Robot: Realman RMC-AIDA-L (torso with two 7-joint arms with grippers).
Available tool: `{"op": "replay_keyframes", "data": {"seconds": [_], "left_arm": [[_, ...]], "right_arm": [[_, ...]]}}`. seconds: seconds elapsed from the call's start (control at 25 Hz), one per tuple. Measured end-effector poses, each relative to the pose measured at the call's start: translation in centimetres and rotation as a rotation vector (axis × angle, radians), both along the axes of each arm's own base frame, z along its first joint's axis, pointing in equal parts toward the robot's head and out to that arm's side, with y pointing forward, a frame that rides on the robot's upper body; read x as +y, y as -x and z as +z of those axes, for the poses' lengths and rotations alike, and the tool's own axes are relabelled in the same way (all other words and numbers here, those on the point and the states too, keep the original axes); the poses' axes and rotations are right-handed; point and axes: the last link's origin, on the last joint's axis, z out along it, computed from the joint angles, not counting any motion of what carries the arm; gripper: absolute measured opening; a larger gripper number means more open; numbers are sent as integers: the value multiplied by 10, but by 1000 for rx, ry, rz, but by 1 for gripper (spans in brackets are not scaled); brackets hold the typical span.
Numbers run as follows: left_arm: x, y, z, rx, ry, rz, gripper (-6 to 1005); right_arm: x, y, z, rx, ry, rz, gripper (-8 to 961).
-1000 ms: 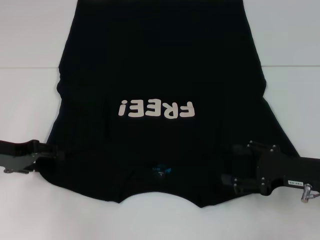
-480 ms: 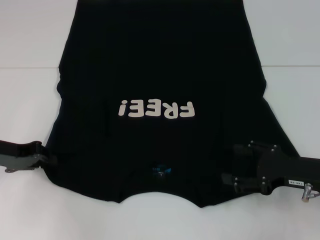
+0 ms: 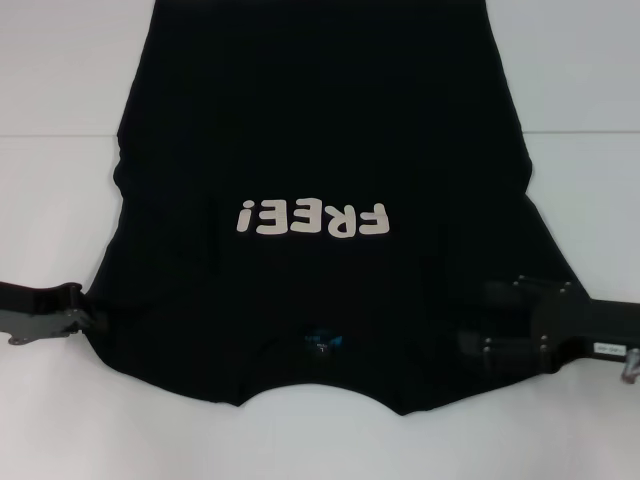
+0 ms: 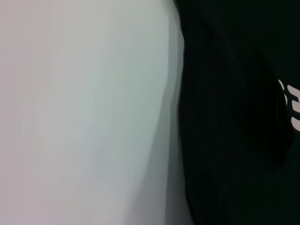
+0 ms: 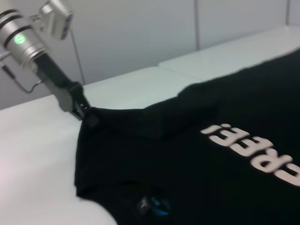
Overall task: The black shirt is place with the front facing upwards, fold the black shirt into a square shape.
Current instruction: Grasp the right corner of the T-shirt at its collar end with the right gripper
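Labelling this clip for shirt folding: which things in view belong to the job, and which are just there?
Job:
- black shirt, front up
- left hand, at the shirt's left sleeve edge
- right hand, over the right sleeve

Just there:
- white table

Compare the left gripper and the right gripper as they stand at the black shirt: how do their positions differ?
The left gripper meets the black shirt at its sleeve edge, its body over bare table; the right gripper reaches well in over the cloth. Both sit low at the collar end.
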Motion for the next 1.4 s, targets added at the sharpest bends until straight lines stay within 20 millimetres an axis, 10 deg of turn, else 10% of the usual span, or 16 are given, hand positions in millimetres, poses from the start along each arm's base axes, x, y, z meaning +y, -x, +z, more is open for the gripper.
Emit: {"op": "replay_keyframes", "data": {"seconds": [0.6, 1.4], "left_arm": [[3, -4, 2, 2, 5, -35, 27], [4, -10, -1, -7, 19, -67, 27]], "right_arm": [[29, 21, 119, -218, 186, -883, 895], [51, -2, 76, -344, 139, -902, 886]]}}
